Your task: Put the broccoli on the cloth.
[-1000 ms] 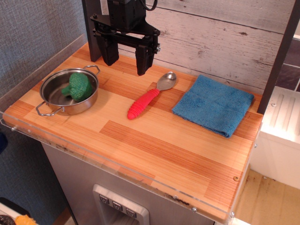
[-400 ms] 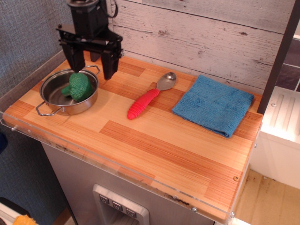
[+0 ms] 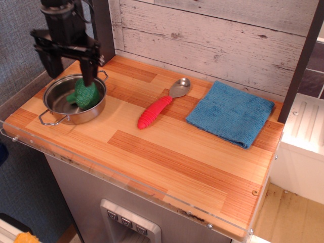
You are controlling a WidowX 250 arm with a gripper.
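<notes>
Reach step: black 2-finger gripper (image 3: 71, 71) hung spread wide, empty, over the round steel pot (image 3: 61, 114) holding the bumpy green toy broccoli (image 3: 86, 96). Next probably lowering, closing, then carrying to the blue terry cloth (image 3: 231, 113).

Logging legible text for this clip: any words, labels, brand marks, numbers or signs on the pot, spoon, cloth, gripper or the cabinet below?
None can be read.
Steel pot, broccoli, blue cloth and red-handled spoon: no markings visible.
Gripper: plain black, no label visible.
Grey panel below the counter: small buttons, any symbols too small to read.
</notes>
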